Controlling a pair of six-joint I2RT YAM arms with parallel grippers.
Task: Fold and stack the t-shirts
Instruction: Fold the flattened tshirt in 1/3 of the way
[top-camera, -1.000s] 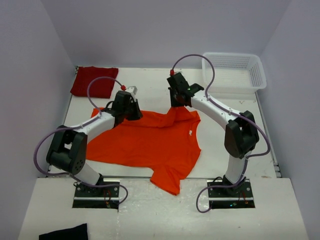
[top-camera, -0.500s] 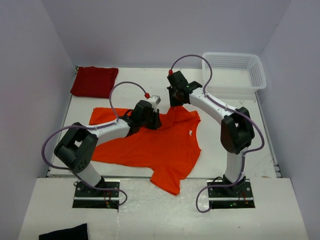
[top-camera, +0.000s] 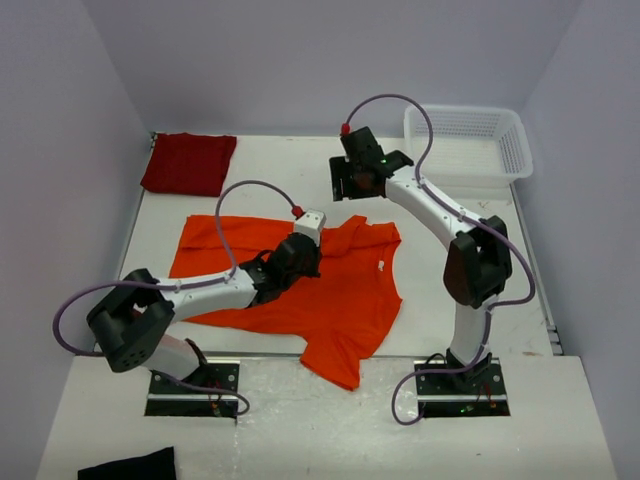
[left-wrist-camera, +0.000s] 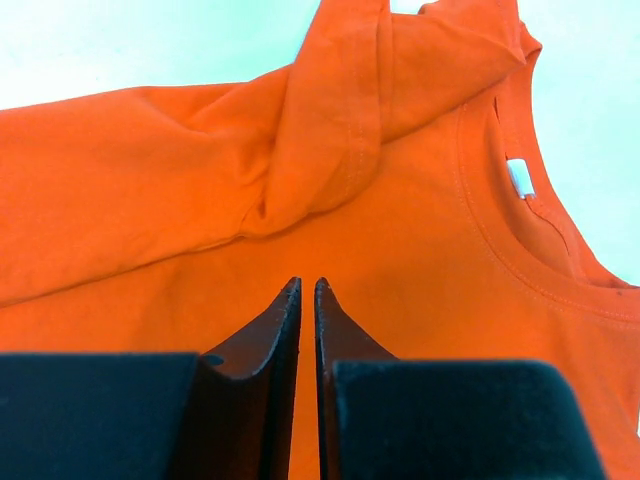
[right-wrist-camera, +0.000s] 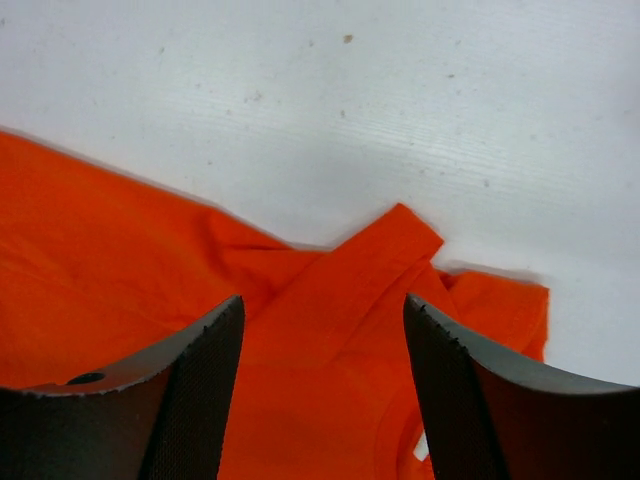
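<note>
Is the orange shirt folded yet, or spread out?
Mostly spread: the orange t-shirt lies flat on the table, only the far side, with its sleeve, folded over along its length.

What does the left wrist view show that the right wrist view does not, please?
Only the left wrist view shows the left gripper, shut. Only the right wrist view shows the right gripper, open, above a folded flap at the shirt's edge. Both show the orange t-shirt lying on the pale table.
</note>
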